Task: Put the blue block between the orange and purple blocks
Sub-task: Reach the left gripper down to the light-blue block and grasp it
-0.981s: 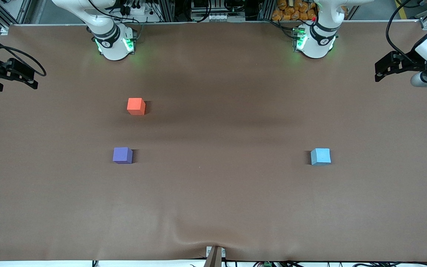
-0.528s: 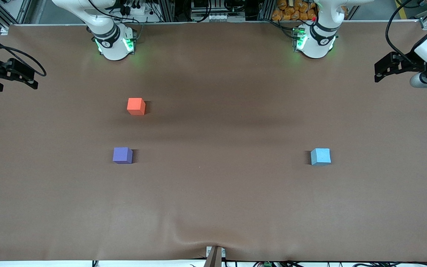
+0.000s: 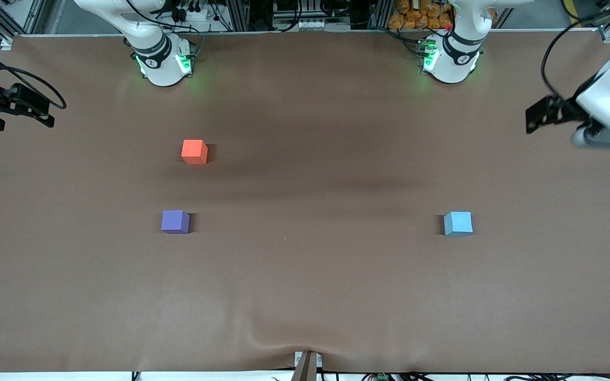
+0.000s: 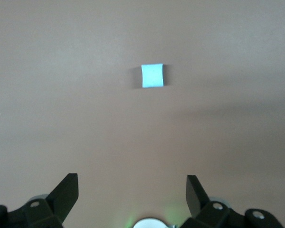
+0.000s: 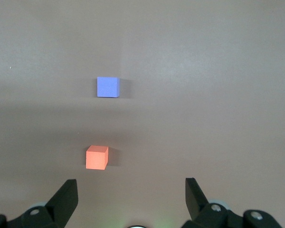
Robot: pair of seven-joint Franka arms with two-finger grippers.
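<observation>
The blue block (image 3: 458, 223) sits alone on the brown table toward the left arm's end; it also shows in the left wrist view (image 4: 152, 76). The orange block (image 3: 195, 151) and the purple block (image 3: 175, 221) sit toward the right arm's end, the purple one nearer the front camera, with a gap between them. Both show in the right wrist view, orange (image 5: 97, 157) and purple (image 5: 108, 87). My left gripper (image 3: 538, 114) hangs open and empty over the table's end, well away from the blue block; its own view shows it wide open (image 4: 132, 183). My right gripper (image 3: 25, 119) waits open and empty over the table's other end (image 5: 131, 187).
The brown cloth (image 3: 305, 275) covers the whole table and has a wrinkle at its front edge. The two arm bases (image 3: 163, 61) (image 3: 449, 58) stand along the back edge. Cables and frames lie past the back edge.
The left gripper has shifted a little toward the blue block. The right arm and all three blocks have not moved.
</observation>
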